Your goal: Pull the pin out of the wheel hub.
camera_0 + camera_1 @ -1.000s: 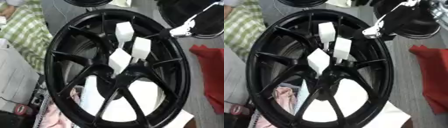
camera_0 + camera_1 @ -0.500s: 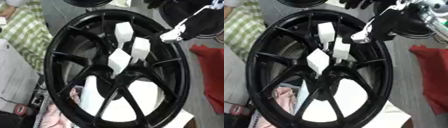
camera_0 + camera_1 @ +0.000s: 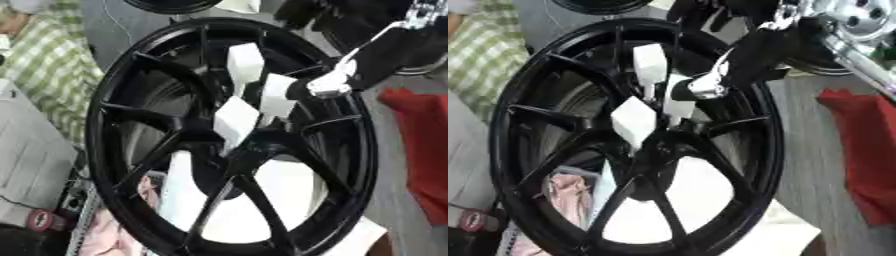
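A black spoked wheel hub [image 3: 131, 130] fills both views, standing tilted. Three white block-headed pins stick out near its centre: an upper pin [image 3: 245, 62], a right pin [image 3: 277, 95] and a lower pin [image 3: 234, 120]. My right hand [image 3: 745, 55] comes in from the upper right, black with a silver-white joint behind the black fingertip [image 3: 706, 89]. That tip sits just right of the right pin [image 3: 677, 97], touching or nearly touching it. The fingers are stretched out and hold nothing. My left hand shows in no view.
A red cloth [image 3: 420, 145] lies right of the wheel. A green checked cloth [image 3: 44, 65] lies at the left and a pink cloth [image 3: 566, 187] shows through the lower spokes. Another black wheel [image 3: 424, 47] stands at the upper right. White sheet [image 3: 262, 200] lies beneath.
My right hand has come to the left, from outside the rim to just beside the right pin. The wheel and pins have not moved.
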Controlling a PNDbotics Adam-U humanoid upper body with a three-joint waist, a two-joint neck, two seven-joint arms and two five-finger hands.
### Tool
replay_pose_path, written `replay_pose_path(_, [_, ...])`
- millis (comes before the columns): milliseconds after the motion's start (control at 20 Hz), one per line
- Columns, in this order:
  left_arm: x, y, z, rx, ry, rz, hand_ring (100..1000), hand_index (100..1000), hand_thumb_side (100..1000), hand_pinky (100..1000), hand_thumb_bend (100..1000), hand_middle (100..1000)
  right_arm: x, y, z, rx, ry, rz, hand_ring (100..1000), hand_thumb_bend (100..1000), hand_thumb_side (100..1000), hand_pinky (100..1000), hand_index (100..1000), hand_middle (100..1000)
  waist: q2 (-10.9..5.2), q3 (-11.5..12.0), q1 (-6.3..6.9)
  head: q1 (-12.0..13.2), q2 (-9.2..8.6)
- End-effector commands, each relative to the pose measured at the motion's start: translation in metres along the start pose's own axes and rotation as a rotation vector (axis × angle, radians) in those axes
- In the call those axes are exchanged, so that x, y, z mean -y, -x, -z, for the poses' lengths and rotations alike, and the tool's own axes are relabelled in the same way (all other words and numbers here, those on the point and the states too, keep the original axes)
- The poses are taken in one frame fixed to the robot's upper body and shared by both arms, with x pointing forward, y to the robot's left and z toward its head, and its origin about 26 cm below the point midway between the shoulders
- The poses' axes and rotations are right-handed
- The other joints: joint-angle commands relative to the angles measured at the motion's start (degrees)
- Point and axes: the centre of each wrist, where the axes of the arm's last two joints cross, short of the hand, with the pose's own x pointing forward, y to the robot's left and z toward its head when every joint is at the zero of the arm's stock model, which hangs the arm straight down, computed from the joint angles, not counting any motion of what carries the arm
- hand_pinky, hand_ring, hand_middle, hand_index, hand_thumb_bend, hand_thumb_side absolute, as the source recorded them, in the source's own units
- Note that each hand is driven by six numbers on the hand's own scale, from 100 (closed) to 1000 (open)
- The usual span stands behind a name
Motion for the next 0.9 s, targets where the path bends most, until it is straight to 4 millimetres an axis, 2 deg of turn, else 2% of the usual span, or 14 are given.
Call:
replay_pose_path(50, [-0.002,-0.008,0.002,0.028,0.013,0.010,559,748,814,696,100,535,0.005,-0.006,-0.005,-0.002,0.019,-0.025,854,637,260,840,841,747,-0.86,-0.15,0.48,0.17,0.15])
replay_pose_path(650, [-0.001,-0.008,0.003,0.030,0.020,0.004,559,749,817,697,100,535,-0.004,0.003,0.005,-0.076,-0.032,-0.024,850,618,261,834,813,719,-0.23,-0.36,0.73,0.04,0.01])
replay_pose_path(900, [0.000,-0.008,0.003,0.030,0.020,0.002,560,749,820,698,100,536,-0.007,0.004,0.009,-0.090,-0.046,-0.019,850,610,262,832,810,740,0.17,-0.32,0.57,0.09,0.00])
